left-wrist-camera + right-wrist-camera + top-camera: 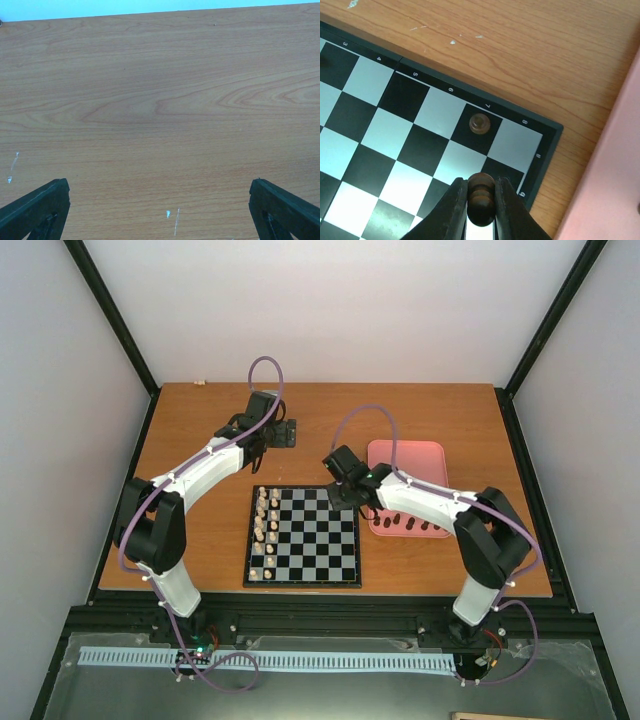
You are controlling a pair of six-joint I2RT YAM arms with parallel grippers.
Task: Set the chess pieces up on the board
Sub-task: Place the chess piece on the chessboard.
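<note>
**Right Gripper Holding a Dark Piece Over the Board Corner**

The right gripper [481, 189] is clenching a dark brown chess piece [481, 201] between its two fingers [454, 206]. The wrist view is showing the piece from the side, and it looks like a pawn. The gripper is hovering over the corner of the chessboard [395, 140] nearest the pink tray [615, 175], above the squares next to the frame numerals 7 and 8.

A second dark piece [480, 123] is standing upright on the black square directly under the numeral 7, just ahead of the held piece and apart from it.

In the top view, the right gripper [338, 498] is sitting at the far right corner of the chessboard [320, 540], which is lying flat on the wooden table [200, 440] between the two arms. Pale cream pieces [264, 525] are occupying the two leftmost columns of the board. The remaining dark pieces [410, 524] are lying along the near edge of the pink tray [407, 455], just beside the right edge of the board.

The left gripper [283, 433] is resting beyond the far edge of the board, well apart from it. In the left wrist view, the left gripper [160, 215] is standing released, its fingers [35, 210] spread wide, with only the bare table [160, 100] between them.
</note>
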